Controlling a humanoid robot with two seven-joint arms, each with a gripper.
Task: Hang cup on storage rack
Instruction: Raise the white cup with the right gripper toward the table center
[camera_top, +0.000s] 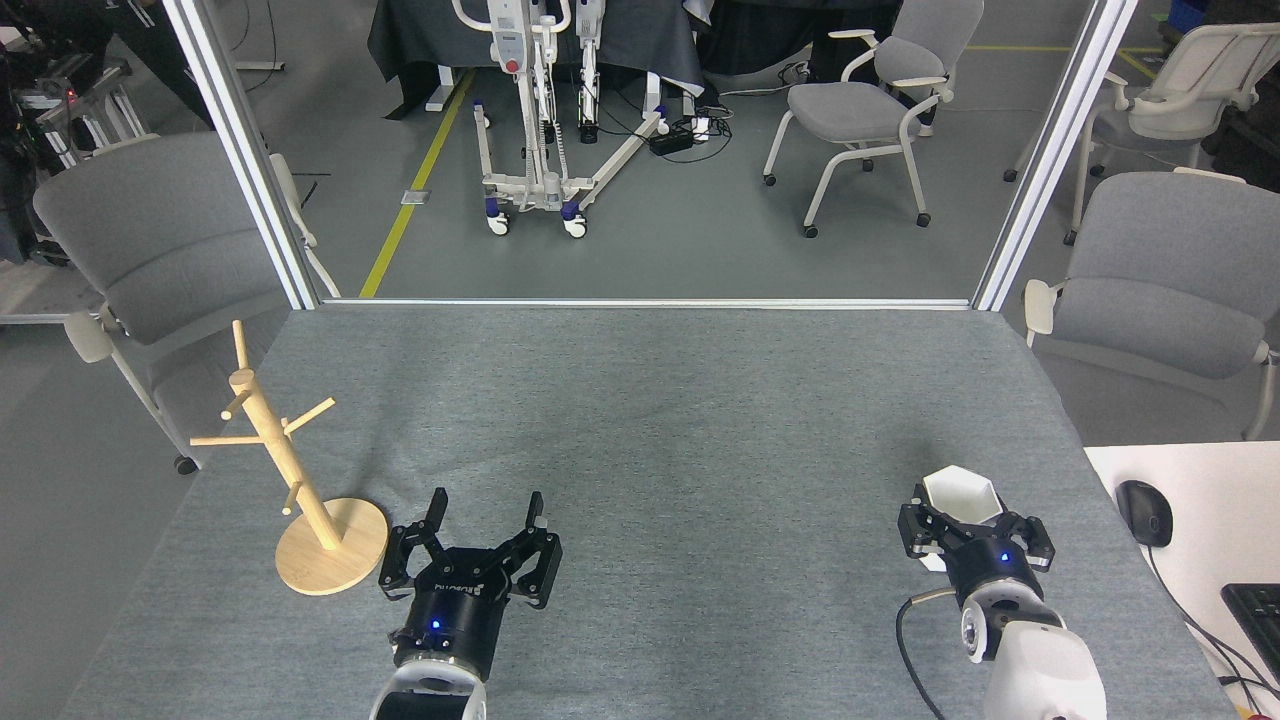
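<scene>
You will find little writing to read here: the black body of your left gripper (483, 512) carries a pale brand mark, but it is too small and foreshortened to spell out. A blue light glows on the casing of each gripper.

The cup (961, 497) is small, matte white and faceted, with a hexagonal rim open toward the camera and a shadowed white interior. It sits upright at the near right of the grey felt-covered table (640, 400), right at the tips of your right gripper (966, 527). The black fingers sit close on either side of the cup's lower body, which they hide — whether they actually clamp it you cannot tell from this angle. The handle is not visible.

The storage rack (300, 500) stands at the near left of the table, well apart from the cup: a light wooden mug tree with a round disc base, one post that leans in this view, and thin pegs angling out to both sides. No peg carries anything.

Your left gripper rests just right of the rack's base, its two fingers spread wide with nothing between them.

Beyond the right table edge lie a black computer mouse (1144, 511) and the corner of a black keyboard (1258, 610) on a white desk (1200, 480).
</scene>
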